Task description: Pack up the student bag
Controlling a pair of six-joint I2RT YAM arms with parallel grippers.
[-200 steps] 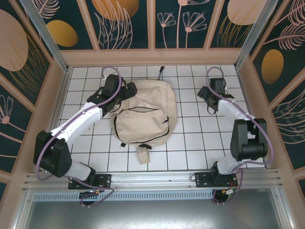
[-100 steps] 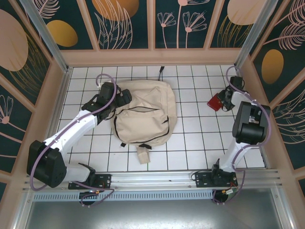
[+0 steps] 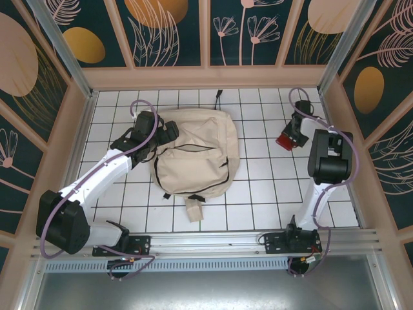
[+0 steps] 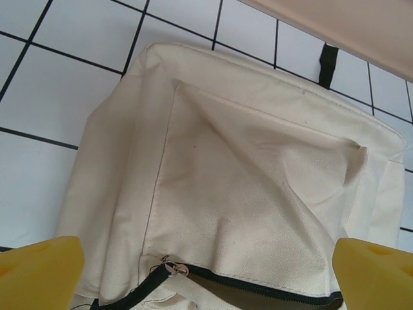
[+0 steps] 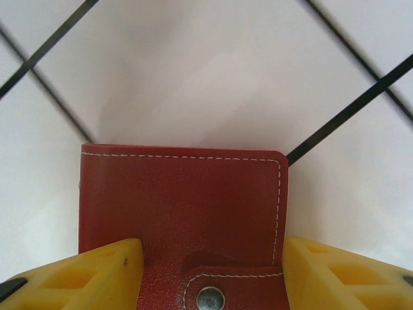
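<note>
Flat at the centre of the white tiled table (image 3: 258, 194): student bag (image 3: 193, 155), black top loop (image 3: 218, 95) toward 12 o'clock, strap end (image 3: 195, 210) toward 6. At its 10 o'clock corner, left gripper (image 3: 169, 132), spread wide over the cream fabric, gripping nothing. Out at 2 o'clock from the bag, well apart, right gripper (image 3: 292, 135) closing over a red leather wallet (image 3: 284, 141), snap stud (image 5: 210, 298) between the yellow fingers (image 5: 84, 271). All round, wooden frame with dark floral panels (image 3: 168, 32); aluminium rail (image 3: 206, 242) along the 6 o'clock edge.
</note>
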